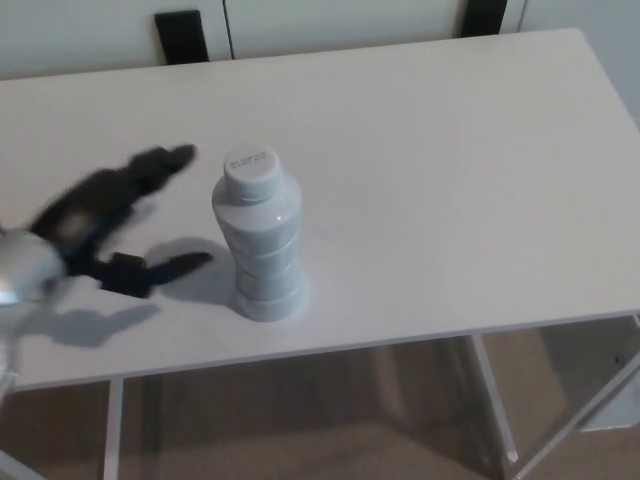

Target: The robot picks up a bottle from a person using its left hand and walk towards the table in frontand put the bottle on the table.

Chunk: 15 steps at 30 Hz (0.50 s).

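Bottle (258, 235): upright on white table (450, 180), near front edge | Left hand (120, 218): empty, fingers spread apart, just beside bottle, not touching, blurred | Right hand: not in view | Progress: placement judged done; only clearing the arm appears left.

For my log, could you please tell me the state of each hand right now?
Left hand: open, holding nothing.
Right hand: not in view.

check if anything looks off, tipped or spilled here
Nothing stands out: the white bottle stands upright on the white table, cap on, no spill around it, and the left hand is open beside it, not touching.
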Tool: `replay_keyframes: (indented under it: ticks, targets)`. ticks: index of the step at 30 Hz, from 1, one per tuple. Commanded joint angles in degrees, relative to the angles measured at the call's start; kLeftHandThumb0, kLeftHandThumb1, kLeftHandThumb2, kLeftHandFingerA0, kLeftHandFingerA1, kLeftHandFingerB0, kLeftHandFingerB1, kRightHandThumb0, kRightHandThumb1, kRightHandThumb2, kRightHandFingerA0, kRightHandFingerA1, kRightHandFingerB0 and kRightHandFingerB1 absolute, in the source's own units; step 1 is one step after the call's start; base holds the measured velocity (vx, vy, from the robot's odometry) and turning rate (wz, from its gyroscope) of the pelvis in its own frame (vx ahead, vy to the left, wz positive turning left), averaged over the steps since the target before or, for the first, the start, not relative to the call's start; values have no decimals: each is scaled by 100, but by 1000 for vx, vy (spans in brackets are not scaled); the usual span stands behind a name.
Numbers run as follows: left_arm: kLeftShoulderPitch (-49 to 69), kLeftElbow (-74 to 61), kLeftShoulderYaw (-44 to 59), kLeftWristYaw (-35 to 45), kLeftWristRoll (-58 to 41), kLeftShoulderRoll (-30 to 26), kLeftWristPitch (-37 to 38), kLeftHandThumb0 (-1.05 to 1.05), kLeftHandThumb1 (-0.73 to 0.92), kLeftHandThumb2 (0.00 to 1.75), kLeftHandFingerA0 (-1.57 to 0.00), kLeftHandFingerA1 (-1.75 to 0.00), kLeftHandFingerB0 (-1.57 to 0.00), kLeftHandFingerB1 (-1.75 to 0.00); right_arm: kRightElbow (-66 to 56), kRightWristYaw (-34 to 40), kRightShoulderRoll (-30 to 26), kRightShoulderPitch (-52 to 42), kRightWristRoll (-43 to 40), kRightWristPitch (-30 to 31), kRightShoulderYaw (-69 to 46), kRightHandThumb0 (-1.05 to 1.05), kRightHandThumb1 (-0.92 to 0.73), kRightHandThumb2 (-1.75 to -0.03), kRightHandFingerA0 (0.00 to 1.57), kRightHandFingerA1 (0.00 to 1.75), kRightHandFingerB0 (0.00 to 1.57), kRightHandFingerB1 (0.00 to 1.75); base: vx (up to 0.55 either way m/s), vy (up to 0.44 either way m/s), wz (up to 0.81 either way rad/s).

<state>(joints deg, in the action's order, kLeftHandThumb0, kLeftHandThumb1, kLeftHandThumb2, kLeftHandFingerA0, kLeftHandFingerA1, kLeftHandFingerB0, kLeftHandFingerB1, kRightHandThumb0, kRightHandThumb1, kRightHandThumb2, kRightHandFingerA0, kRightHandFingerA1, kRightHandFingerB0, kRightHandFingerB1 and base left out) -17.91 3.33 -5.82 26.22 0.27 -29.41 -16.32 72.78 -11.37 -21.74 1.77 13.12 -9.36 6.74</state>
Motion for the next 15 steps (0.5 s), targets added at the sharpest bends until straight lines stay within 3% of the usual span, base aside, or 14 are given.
replay_keyframes:
  ticks: [1,3,4,5,6,7,8,11,12,15]
  targets:
    - [520,-551,694,668,-533,-561,-30,-78,44,74,0,0,0,0,58,-49,-69,43,-24,117,-54,-40,-70,-60,73,48,54,40,0,0,0]
    - [1353,-933,1372,699,-943,-490,286,-75,41,72,0,0,0,0,35,-74,-108,46,76,112,40,-40,-72,-62,68,46,52,40,0,0,0]
    - [1766,-1218,1686,702,-1150,-397,325,-65,50,58,0,-2,0,0,29,-69,-112,44,108,115,74,-41,-71,-60,71,46,53,39,0,0,0]
    - [1966,-1386,1841,716,-1280,-312,302,-65,50,58,0,-2,0,0,22,-68,-115,43,113,117,86,-41,-71,-60,71,46,53,39,0,0,0]
    - [2431,-1750,2095,728,-1474,-143,426,-64,40,72,-3,-21,0,-1,10,-119,-133,54,112,124,97,-40,-71,-61,69,47,53,40,0,0,0]
    - [2797,-2063,2276,758,-1629,-1,535,-60,37,73,-4,-42,0,-8,5,-141,-133,83,104,142,97,-40,-70,-61,69,47,53,40,0,0,0]
    - [3181,-2376,2425,837,-1799,149,690,-54,36,72,-12,-46,0,-14,4,-148,-119,112,75,166,76,-40,-71,-60,69,47,51,40,0,0,0]
    - [4639,-3276,2654,1509,-2478,639,1444,-45,32,69,-22,-48,0,-20,121,-113,-61,171,104,229,106,-39,-71,-61,67,46,47,38,0,0,0]
    - [4880,-3406,2658,1649,-2565,708,1566,-42,43,53,-30,-38,-5,-26,121,-93,-70,149,133,218,139,-40,-71,-61,68,44,52,38,0,0,0]
    - [6158,-4003,2657,2378,-3178,969,1848,-48,37,65,-31,-45,-18,-36,92,-95,-116,73,131,170,159,-39,-70,-61,65,45,53,39,0,0,0]
